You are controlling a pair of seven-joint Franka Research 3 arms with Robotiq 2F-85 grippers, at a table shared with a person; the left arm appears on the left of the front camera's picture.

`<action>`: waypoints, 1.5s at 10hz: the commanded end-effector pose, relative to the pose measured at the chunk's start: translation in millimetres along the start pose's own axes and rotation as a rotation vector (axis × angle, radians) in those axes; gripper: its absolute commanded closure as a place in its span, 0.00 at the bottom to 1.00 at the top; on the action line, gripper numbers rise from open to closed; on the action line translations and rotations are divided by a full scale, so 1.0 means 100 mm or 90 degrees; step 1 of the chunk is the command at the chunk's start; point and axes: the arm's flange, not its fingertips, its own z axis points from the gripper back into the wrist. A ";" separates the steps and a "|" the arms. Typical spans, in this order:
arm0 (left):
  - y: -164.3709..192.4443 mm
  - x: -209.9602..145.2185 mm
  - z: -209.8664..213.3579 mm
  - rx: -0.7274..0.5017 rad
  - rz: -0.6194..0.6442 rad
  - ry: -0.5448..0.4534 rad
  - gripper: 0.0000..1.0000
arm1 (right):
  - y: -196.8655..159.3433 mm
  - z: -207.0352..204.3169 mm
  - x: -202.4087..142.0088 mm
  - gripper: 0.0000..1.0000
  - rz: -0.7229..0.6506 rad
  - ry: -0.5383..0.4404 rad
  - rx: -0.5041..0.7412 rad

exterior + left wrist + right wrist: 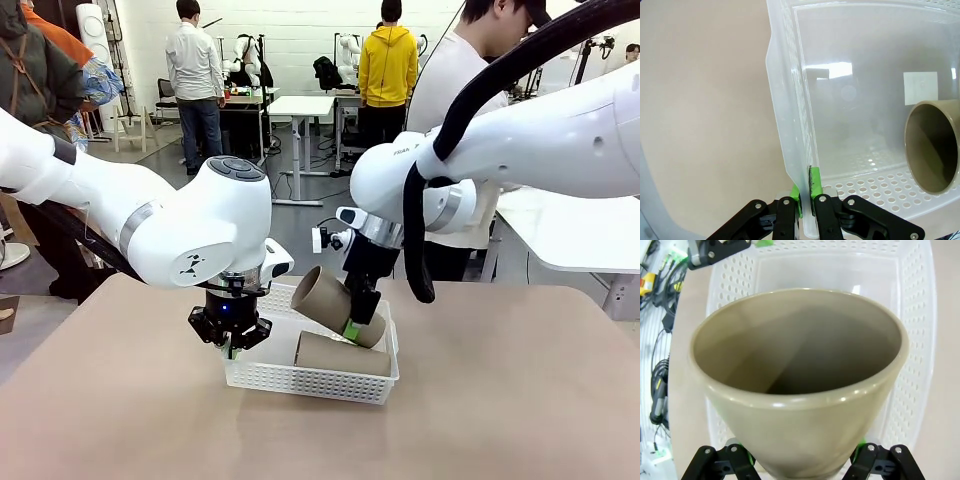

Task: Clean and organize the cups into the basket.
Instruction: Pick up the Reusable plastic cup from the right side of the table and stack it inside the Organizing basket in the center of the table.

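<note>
The white mesh basket (300, 377) sits mid-table. My left gripper (231, 337) is shut on its left wall, and in the left wrist view the green pads (798, 200) pinch the thin rim of the basket (790, 125). A tan cup (342, 353) lies on its side in the basket, its mouth visible as the cup (935, 146). My right gripper (354, 322) holds a second tan cup (330, 300) tilted over the basket, mouth up and to the left. In the right wrist view that cup (800, 375) sits between my right gripper's (800, 462) fingers above the basket (917, 340).
A person in a white top (450, 90) stands at the table's far side behind the right arm. Bare tan tabletop (500, 400) extends to the right and front of the basket. Cables (657, 385) lie off the table edge.
</note>
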 end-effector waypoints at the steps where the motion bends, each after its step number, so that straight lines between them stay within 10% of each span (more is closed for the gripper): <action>1: -0.01 -0.02 -0.02 0.006 -0.003 0.000 0.98 | -0.13 -0.10 0.01 0.19 0.025 -0.001 0.001; 5: -0.01 -0.02 -0.02 0.006 -0.003 0.000 0.98 | -0.13 -0.11 0.00 0.00 0.034 -0.008 0.006; 15: -0.01 -0.02 -0.02 0.006 -0.003 0.000 0.98 | 0.69 0.85 -0.64 0.00 0.063 -0.163 -0.065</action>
